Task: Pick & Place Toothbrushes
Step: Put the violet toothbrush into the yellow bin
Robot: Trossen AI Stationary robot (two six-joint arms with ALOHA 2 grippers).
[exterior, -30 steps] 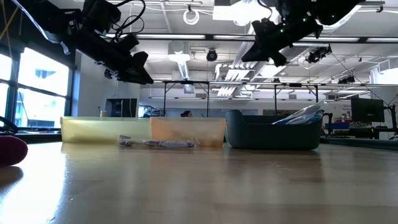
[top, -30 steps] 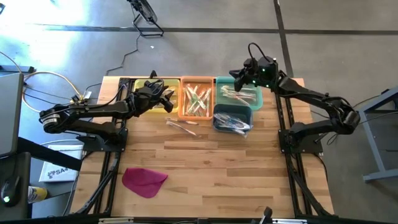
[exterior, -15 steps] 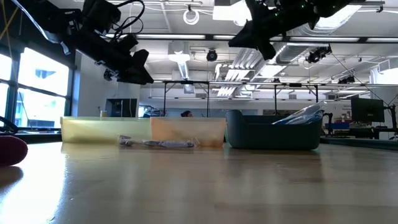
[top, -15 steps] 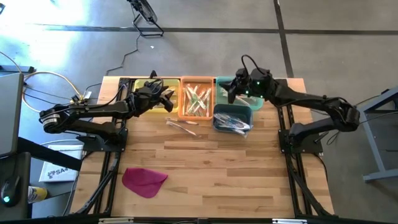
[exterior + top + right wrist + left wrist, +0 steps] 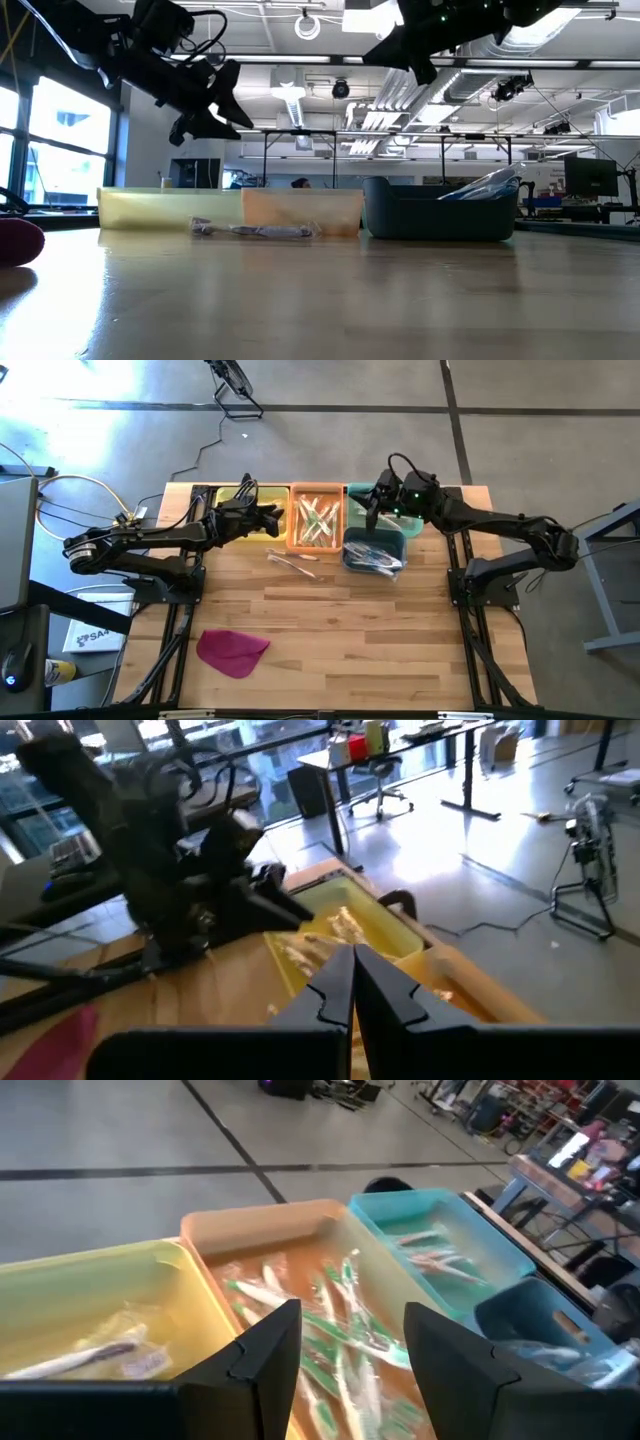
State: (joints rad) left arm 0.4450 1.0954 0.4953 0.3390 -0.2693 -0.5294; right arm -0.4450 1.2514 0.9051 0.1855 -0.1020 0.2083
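Wrapped toothbrushes lie in several bins at the table's far edge: white ones in the yellow bin [image 5: 228, 525], green ones in the orange bin [image 5: 316, 520], pale ones in the teal bin [image 5: 392, 512], and more in the dark blue bin [image 5: 372, 552]. Two loose toothbrushes [image 5: 291, 561] rest flat on the wood in front of the orange bin. My left gripper [image 5: 272, 515] hovers open and empty above the boundary between the yellow and orange bins [image 5: 262, 1230]. My right gripper [image 5: 370, 510] hangs shut and empty above the teal bin's left part, high in the low view [image 5: 405, 55].
A flat magenta cloth [image 5: 232, 651] lies near the table's front left. The four bins stand close together at the far edge. Bare wood [image 5: 380, 640] stretches across the middle and the front right. Cables lie on the floor beyond the table.
My right gripper has swung toward the table's left, from over the teal bin's middle to its left part, staying high and shut. My left gripper has rolled about its own axis in place, staying open. The toothbrushes and bins have not moved.
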